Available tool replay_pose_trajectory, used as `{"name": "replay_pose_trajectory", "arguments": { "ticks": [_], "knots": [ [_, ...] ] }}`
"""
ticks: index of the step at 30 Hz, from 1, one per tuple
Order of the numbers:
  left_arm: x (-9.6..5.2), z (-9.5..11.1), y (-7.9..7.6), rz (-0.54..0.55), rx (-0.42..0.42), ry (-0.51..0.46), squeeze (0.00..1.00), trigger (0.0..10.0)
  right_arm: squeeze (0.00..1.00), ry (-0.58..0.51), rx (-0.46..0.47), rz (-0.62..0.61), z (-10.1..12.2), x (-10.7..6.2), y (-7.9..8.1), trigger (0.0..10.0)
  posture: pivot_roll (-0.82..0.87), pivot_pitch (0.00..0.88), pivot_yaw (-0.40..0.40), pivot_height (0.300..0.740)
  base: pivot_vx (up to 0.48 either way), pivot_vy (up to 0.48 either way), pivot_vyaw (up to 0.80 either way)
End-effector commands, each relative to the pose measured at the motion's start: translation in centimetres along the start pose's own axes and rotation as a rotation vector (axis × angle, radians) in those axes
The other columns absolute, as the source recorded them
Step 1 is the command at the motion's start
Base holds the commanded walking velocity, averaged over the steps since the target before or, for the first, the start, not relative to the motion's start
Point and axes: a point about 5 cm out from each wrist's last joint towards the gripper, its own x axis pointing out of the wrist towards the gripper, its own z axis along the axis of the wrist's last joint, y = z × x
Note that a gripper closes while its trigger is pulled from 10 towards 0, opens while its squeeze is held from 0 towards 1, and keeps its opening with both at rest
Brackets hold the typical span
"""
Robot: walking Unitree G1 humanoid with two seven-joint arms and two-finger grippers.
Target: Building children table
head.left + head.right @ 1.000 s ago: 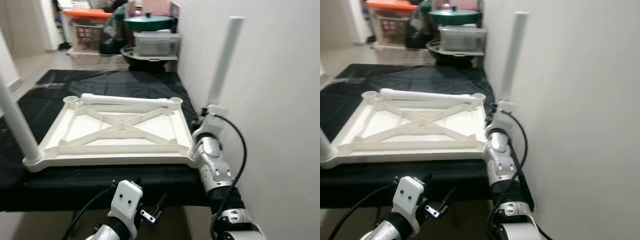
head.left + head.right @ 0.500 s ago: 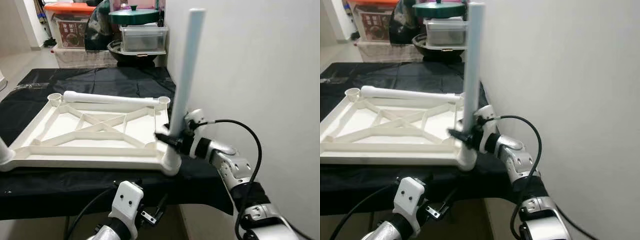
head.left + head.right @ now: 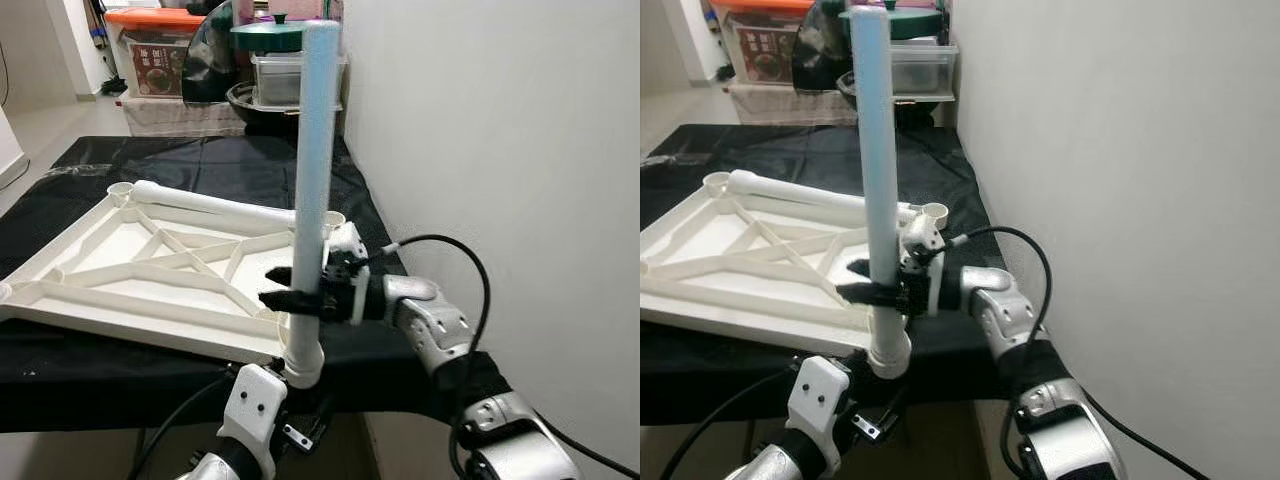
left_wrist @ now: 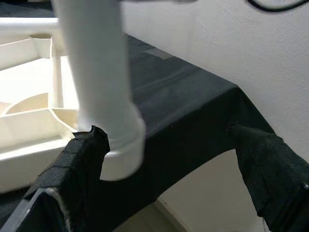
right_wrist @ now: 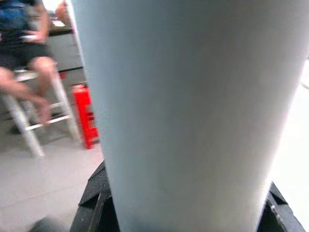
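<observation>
A white table top [image 3: 140, 320] lies upside down on a surface covered with black cloth [image 3: 200, 160]. One white leg [image 3: 318, 130] stands upright in the socket at the top's near right corner. My right gripper [image 3: 290, 290] is shut on this leg low down, just above the socket. In the right wrist view the leg [image 5: 183, 116] sits between the fingers. A second leg [image 3: 225, 205] lies flat along the top's far edge. My left gripper [image 4: 174, 164] is open, low at the table's front edge beneath that socket [image 4: 120, 150].
A white wall [image 3: 490, 150] runs close along the right. Behind the table are an orange-lidded box [image 3: 165, 50], a clear container [image 3: 285, 80] and a green lid [image 3: 280, 33]. The right wrist view shows a person on a stool [image 5: 24, 53] and a red object [image 5: 87, 111].
The view has shifted. My right arm has swung across and closed on the upright leg, which now stands near the picture's middle; the table top looks turned, its right corner nearer me.
</observation>
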Motion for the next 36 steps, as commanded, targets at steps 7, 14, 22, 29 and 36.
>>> {"name": "replay_pose_trajectory", "arguments": {
  "ticks": [7, 14, 22, 29, 36],
  "knots": [
    [0.0, -0.2, 0.0, -0.007, -0.003, 0.007, 0.0, 10.0, 0.0, 0.057, 0.014, -0.769, -1.0, -3.2, -5.1, 0.0, 0.11, 0.008, -0.055, 0.74, 0.0, 0.0, 0.0],
    [0.1, -0.2, 0.1, -0.009, -0.003, 0.006, 0.0, 10.0, 0.0, 0.055, 0.039, -1.387, -1.6, -7.2, -6.2, 0.0, 0.1, 0.012, -0.052, 0.74, 0.0, 0.0, 0.0],
    [0.1, -0.1, 0.1, -0.006, 0.002, 0.006, 0.0, 10.0, 0.0, -0.004, 0.195, -1.616, -2.9, -5.3, -4.0, 6.9, 0.11, 0.017, -0.053, 0.74, 0.0, 0.0, 0.0],
    [0.2, -0.1, 0.1, -0.005, 0.001, 0.004, 0.0, 10.0, 0.78, -0.183, 0.054, -1.236, -0.3, -2.4, -3.8, 10.0, 0.11, 0.021, -0.056, 0.74, 0.0, 0.0, 0.0],
    [0.2, -0.1, 0.2, -0.001, -0.001, 0.002, 0.0, 10.0, 0.0, -0.218, 0.058, -0.838, 1.1, -3.6, -4.5, 10.0, 0.11, 0.024, -0.058, 0.74, 0.0, 0.0, 0.0]
  ]
}}
